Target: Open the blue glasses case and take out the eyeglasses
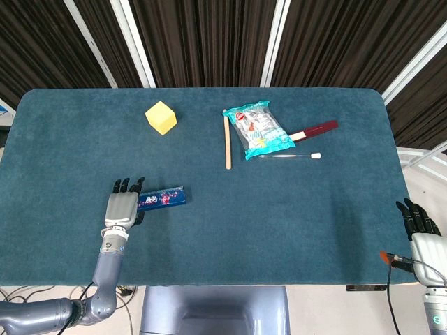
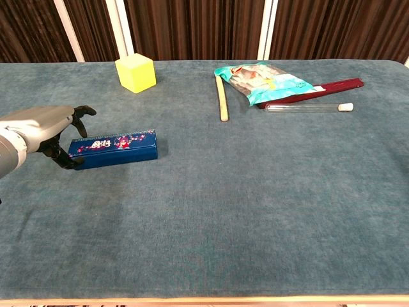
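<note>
The blue glasses case [image 1: 162, 199] [image 2: 115, 148] lies closed and flat on the teal table, left of centre, its lid patterned with small flowers. My left hand [image 1: 123, 207] [image 2: 42, 126] sits at the case's left end. Its fingers [image 2: 84, 112] reach past the far side and its thumb [image 2: 66, 160] lies by the near corner; no firm grip shows. My right hand [image 1: 421, 230] hovers beyond the table's right edge with fingers straight and nothing in it; the chest view does not show it. The eyeglasses are not visible.
A yellow cube [image 1: 161, 117] [image 2: 135, 72] stands at the back left. Behind centre lie a wooden stick [image 1: 228, 142] [image 2: 222, 98], a snack packet [image 1: 256, 129] [image 2: 265, 81], a dark red bar [image 1: 316, 130] [image 2: 332, 86] and a clear tube [image 1: 290, 155] [image 2: 308, 107].
</note>
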